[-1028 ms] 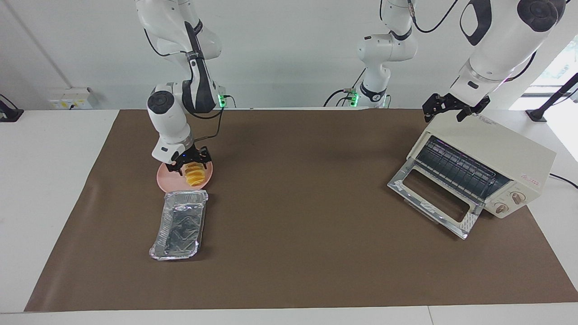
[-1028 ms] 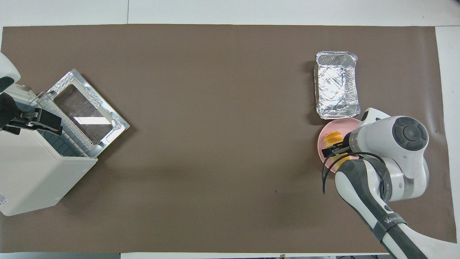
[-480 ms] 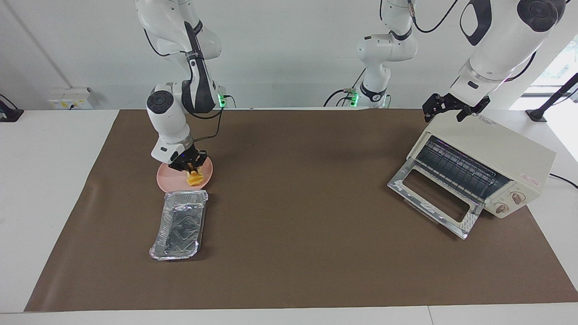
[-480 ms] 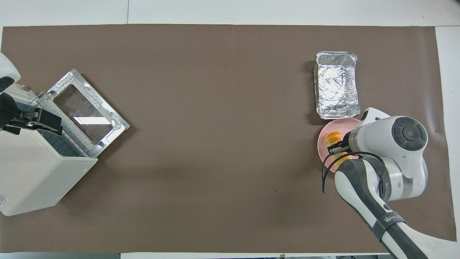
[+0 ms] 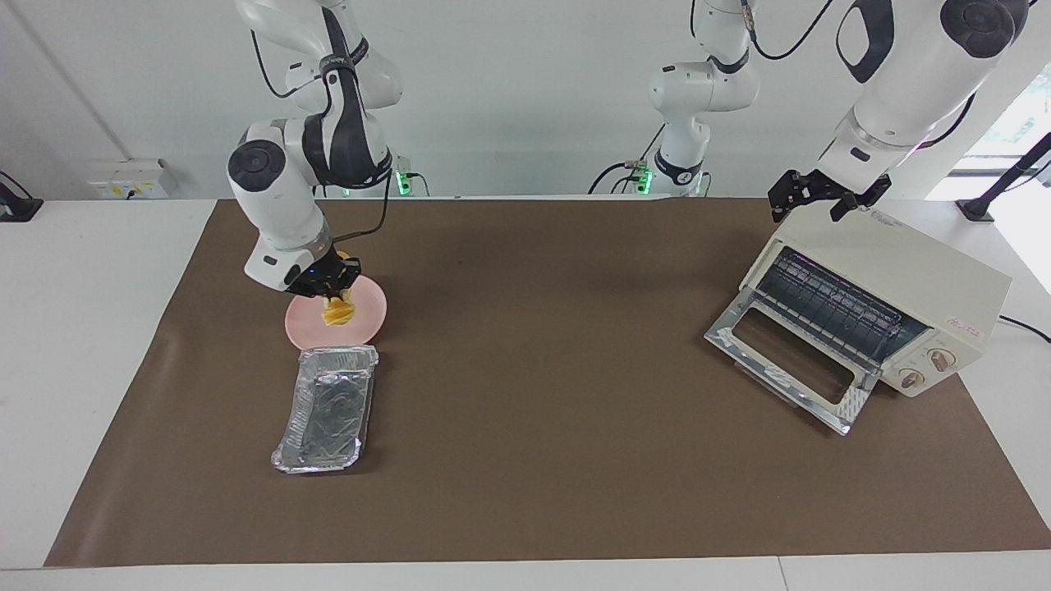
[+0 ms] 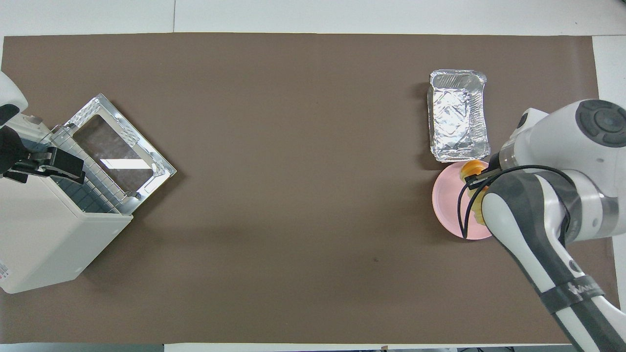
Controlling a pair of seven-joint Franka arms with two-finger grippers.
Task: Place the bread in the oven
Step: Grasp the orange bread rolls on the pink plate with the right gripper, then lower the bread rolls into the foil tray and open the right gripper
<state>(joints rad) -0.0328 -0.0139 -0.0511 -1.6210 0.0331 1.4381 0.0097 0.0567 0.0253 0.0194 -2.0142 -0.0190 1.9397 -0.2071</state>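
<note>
My right gripper (image 5: 332, 289) is shut on the bread (image 5: 337, 310), a small yellow-orange ridged loaf, and holds it just above the round pink plate (image 5: 368, 318). In the overhead view the bread (image 6: 470, 168) shows at the plate's (image 6: 447, 200) edge beside the gripper (image 6: 477, 178), partly hidden by the arm. The cream-white oven (image 5: 903, 279) stands at the left arm's end of the table with its glass door (image 5: 788, 361) dropped open and the wire rack showing. My left gripper (image 5: 821, 197) waits, open, over the oven's top (image 6: 44, 234).
A crinkled silver foil tray (image 5: 327, 408) lies beside the plate, farther from the robots; it also shows in the overhead view (image 6: 457, 115). A brown mat (image 5: 534, 369) covers the table between the plate and the oven.
My right gripper closed on the bread on the plate, then lifted it off the plate. The left arm has not moved.
</note>
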